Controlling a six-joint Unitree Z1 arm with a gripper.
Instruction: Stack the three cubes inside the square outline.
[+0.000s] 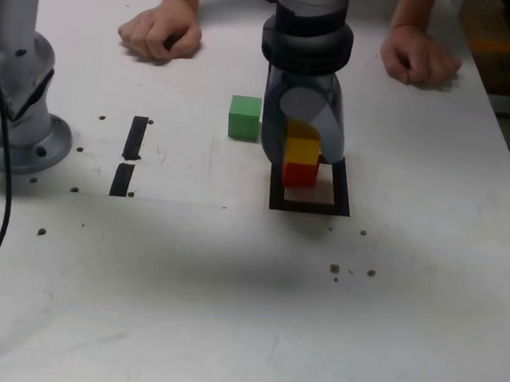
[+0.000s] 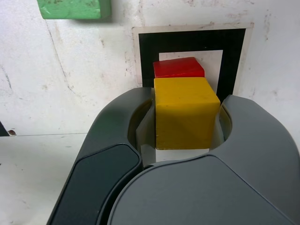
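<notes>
Exterior view shows me the red cube point(image 1: 300, 175) within the square outline point(image 1: 343, 199), towards its left side in that view, with the yellow cube point(image 1: 302, 150) directly above it. My gripper point(image 2: 187, 96) has its jaws pinching the yellow cube from both sides. I judge the second layer nearly done: yellow looks placed or about to be, though I can't tell whether its full weight rests on red. Releasing it and adding the green cube point(image 1: 244, 119) remain; green sits on the table point(image 1: 184, 283), outside the tape, near the gripper.

Bare tabletop gives me room on the camera's side. Behind, a person's two hands point(image 1: 165, 31) point(image 1: 420, 59) rest near the far edge, so I'd keep my swings short there and lift straight up first.
</notes>
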